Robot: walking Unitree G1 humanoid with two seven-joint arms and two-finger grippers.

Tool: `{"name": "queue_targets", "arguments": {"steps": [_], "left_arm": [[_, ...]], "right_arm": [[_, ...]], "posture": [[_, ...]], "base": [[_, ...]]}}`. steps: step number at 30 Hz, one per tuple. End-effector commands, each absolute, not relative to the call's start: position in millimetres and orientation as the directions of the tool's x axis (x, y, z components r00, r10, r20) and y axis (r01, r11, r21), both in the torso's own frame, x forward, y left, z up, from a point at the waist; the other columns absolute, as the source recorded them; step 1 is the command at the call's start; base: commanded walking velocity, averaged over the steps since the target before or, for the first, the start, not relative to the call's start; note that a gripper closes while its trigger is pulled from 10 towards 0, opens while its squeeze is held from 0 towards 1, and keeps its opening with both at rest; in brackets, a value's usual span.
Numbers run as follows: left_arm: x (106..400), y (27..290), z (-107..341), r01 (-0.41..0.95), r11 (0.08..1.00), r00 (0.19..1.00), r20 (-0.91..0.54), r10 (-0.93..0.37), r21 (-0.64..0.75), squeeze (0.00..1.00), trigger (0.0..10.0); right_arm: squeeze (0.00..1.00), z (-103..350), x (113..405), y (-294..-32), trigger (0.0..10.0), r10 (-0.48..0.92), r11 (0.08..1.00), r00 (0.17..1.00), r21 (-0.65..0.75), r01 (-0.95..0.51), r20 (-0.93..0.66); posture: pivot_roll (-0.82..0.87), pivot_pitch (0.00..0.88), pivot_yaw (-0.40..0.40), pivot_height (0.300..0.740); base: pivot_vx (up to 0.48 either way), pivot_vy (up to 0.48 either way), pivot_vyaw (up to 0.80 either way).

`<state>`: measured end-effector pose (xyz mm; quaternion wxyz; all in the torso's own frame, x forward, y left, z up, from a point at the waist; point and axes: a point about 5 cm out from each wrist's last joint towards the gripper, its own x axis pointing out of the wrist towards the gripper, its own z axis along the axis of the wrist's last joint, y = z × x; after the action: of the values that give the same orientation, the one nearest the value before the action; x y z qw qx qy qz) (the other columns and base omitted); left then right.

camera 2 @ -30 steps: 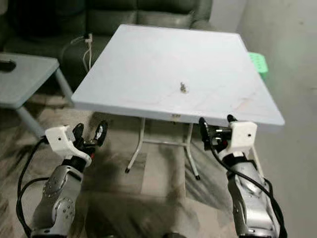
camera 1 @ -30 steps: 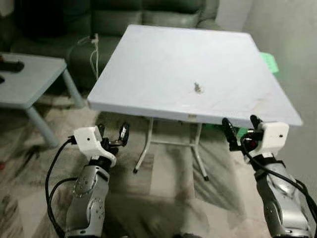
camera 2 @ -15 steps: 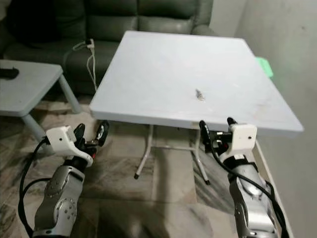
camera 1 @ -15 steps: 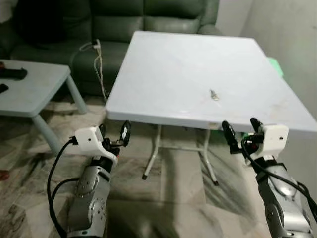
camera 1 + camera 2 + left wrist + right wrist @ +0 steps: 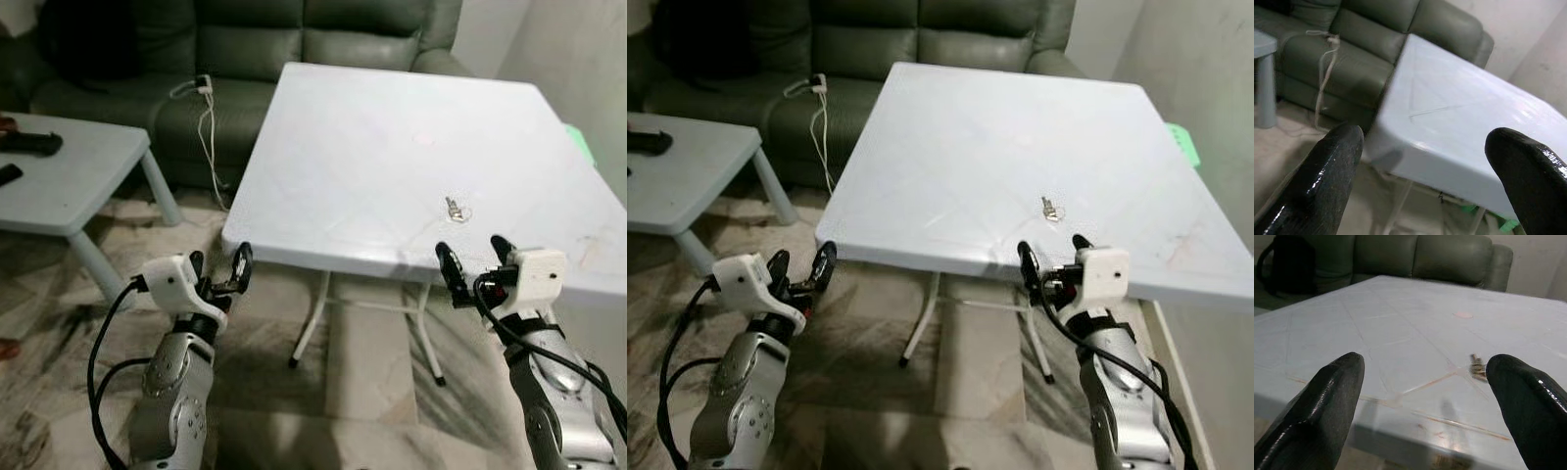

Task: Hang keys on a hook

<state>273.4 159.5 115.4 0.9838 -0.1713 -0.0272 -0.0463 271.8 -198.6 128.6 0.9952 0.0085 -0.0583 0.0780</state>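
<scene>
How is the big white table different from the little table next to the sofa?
The big white table stands taller, on thin metal folding legs; the little table sits lower, on thick plastic legs. The big white table carries a small set of keys near the robot's edge; the little table carries dark objects too blurred to identify. Both have pale, flat tops and stand beside the green sofa.

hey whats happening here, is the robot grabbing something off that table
Not yet. The robot stands at the near edge of a white folding table with both arms raised. A small set of keys lies on the tabletop, untouched. The right tool hovers open at the table's edge, just short of the keys. The left tool is open too, off the table's near left corner, holding nothing.
</scene>
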Motion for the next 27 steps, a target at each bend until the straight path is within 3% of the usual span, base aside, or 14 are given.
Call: {"name": "queue_targets", "arguments": {"steps": [1,23,27], "left_arm": [[269.7,162.1,112.8,0.08,0.939,0.996,0.053,-0.066,-0.334,0.0,10.0],[265.1,163.3,113.2,0.094,0.941,0.995,0.042,-0.085,-0.326,0.0,10.0],[265.6,162.6,116.0,0.104,0.943,0.994,0.053,-0.092,-0.316,0.0,10.0]], "right_arm": [[0.0,130.7,269.8,-198.4,10.0,0.16,0.987,0.98,0.003,-0.161,0.12],[0.0,127.8,263.1,-198.6,10.0,0.154,0.988,0.983,0.007,-0.156,0.102],[0.0,127.7,262.9,-198.6,10.0,0.154,0.988,0.983,0.007,-0.156,0.101]], "posture": [[-0.01,0.14,-0.077,0.74],[-0.01,0.171,-0.067,0.74],[-0.01,0.172,-0.066,0.74]], "base": [[0.0,0.0,0.0],[0.0,0.0,0.0],[0.288,0.0,0.0]]}}
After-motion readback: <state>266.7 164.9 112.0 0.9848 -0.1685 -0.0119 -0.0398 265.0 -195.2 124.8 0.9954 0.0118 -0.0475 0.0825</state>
